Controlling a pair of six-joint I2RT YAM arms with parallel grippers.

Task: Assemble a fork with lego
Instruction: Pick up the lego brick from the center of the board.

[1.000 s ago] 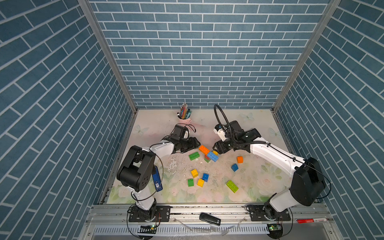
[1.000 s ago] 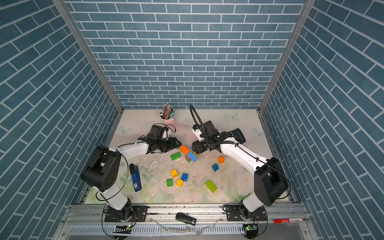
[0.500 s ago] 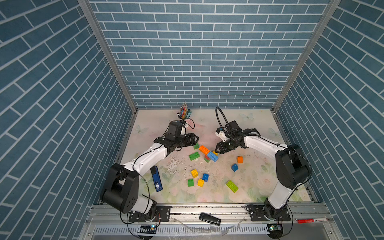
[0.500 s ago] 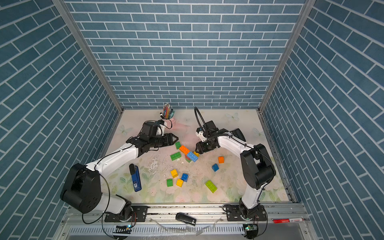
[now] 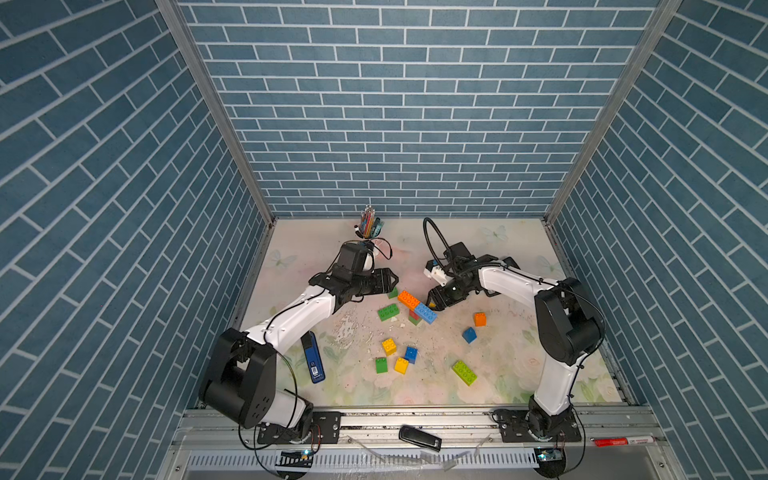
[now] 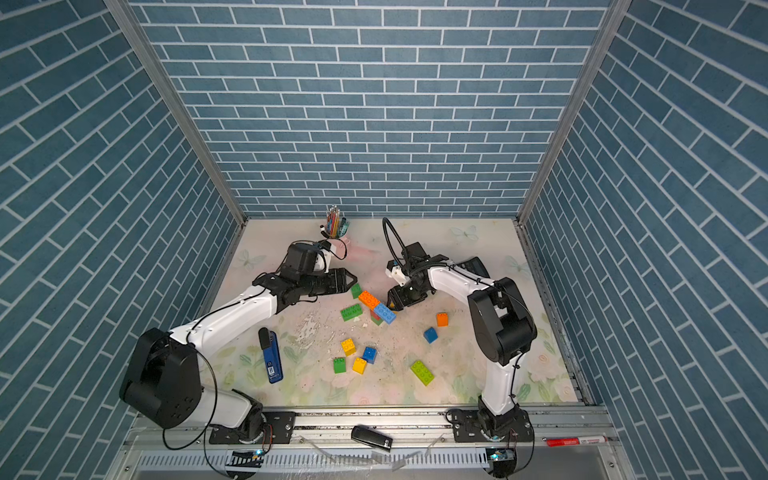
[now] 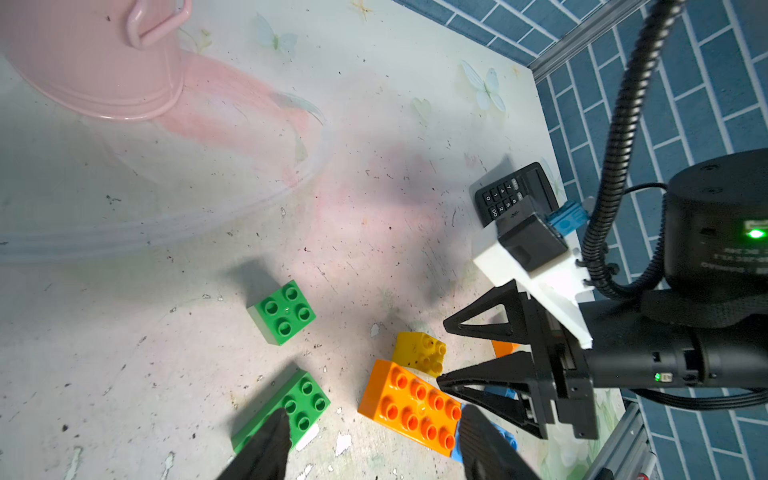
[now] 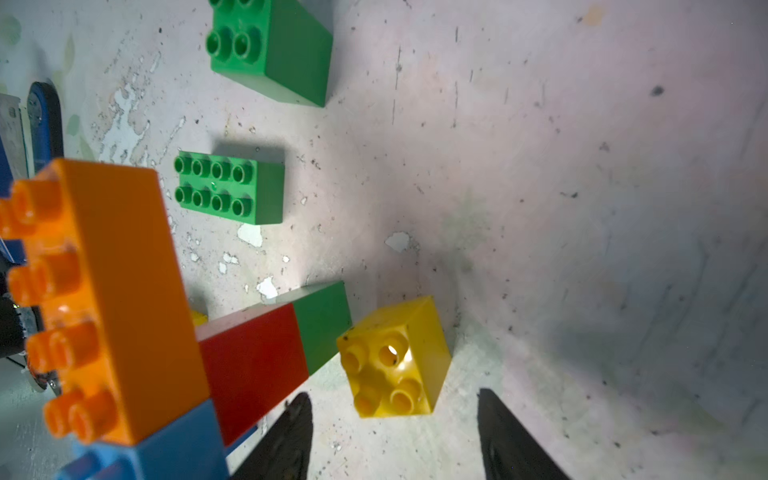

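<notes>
Joined lego stands mid-table: an orange oblong (image 5: 408,299) and a blue brick (image 5: 426,312) on top of red and green ones (image 8: 249,365). My left gripper (image 7: 374,449) is open, high over the table, its fingertips either side of the gap between the green oblong (image 7: 299,405) and the orange oblong (image 7: 411,409). My right gripper (image 8: 395,440) is open too. A yellow square brick (image 8: 395,361) lies tipped on its side just ahead of its fingertips. A green square (image 7: 282,311) sits apart. Several loose bricks (image 5: 395,357) lie nearer the front.
A pink bucket (image 7: 95,54) with pens stands at the back. A black calculator (image 7: 515,191) lies behind the right arm. A blue device (image 5: 312,361) lies by the left arm. A lime brick (image 5: 464,372) sits front right. Brick-patterned walls close in on three sides.
Both arms have changed posture, the left elbow swinging outward and to the front, the right one inward and back. The left gripper has risen. The bricks have not moved.
</notes>
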